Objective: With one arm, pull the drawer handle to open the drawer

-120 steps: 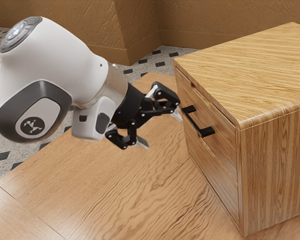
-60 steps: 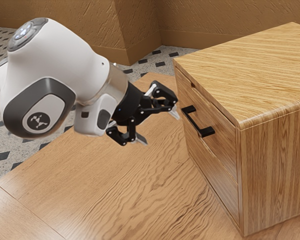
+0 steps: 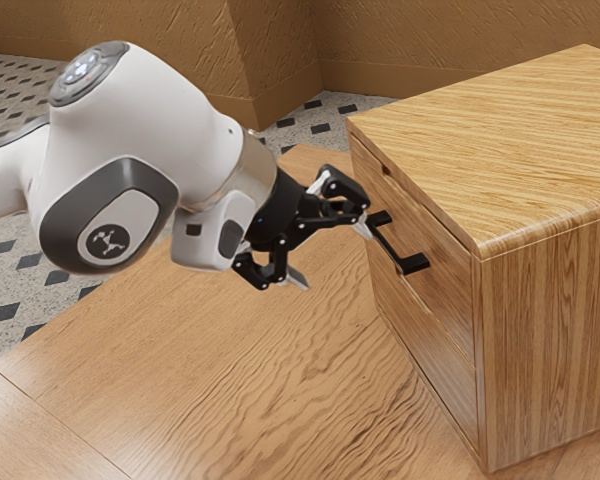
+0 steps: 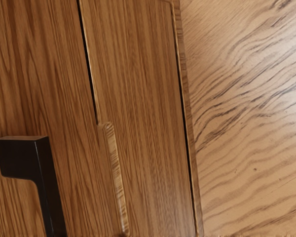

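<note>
A wooden table top (image 3: 230, 380) spreads under the scene, with speckled tiled floor (image 3: 10, 290) and brown walls (image 3: 280, 40) behind it. In the exterior view the white arm (image 3: 130, 190) reaches in from the exterior view's left toward a wooden cabinet (image 3: 500, 140). The claw (image 3: 328, 252) is spread wide and holds nothing. Its upper finger (image 3: 358, 222) lies just beside the far end of the black drawer handle (image 3: 398, 243), though contact there cannot be told, and its lower finger hangs over the table, apart from the cabinet. The handle is just ahead of the claw, on the drawer front (image 3: 415, 215), which looks flush with the cabinet face. In the wrist view the drawer front (image 4: 39, 64) is close before the claw, with one corner of the handle (image 4: 37, 168) standing out from it, a cabinet panel (image 4: 138, 98) alongside, and the table top (image 4: 246, 123) beyond that.
</note>
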`<act>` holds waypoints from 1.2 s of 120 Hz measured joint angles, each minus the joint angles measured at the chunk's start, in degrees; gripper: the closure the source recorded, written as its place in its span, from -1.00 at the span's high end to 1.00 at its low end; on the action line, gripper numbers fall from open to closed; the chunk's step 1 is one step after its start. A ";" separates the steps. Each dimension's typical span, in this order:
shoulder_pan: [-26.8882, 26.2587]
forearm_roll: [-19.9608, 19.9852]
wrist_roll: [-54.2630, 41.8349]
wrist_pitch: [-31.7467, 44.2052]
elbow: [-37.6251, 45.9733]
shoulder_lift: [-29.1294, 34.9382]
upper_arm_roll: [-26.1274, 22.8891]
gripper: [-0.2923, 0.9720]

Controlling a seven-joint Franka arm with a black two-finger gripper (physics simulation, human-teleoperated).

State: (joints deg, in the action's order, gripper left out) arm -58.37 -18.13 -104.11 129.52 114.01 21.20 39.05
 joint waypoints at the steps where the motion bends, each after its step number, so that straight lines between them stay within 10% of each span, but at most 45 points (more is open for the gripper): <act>1: -0.01 0.00 0.00 0.01 0.00 0.01 0.05 0.54; 144: -8.84 0.49 1.19 3.22 -1.13 -3.67 10.43 0.54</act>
State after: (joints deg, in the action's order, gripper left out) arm -67.21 -17.64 -102.92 132.73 112.88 17.53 49.48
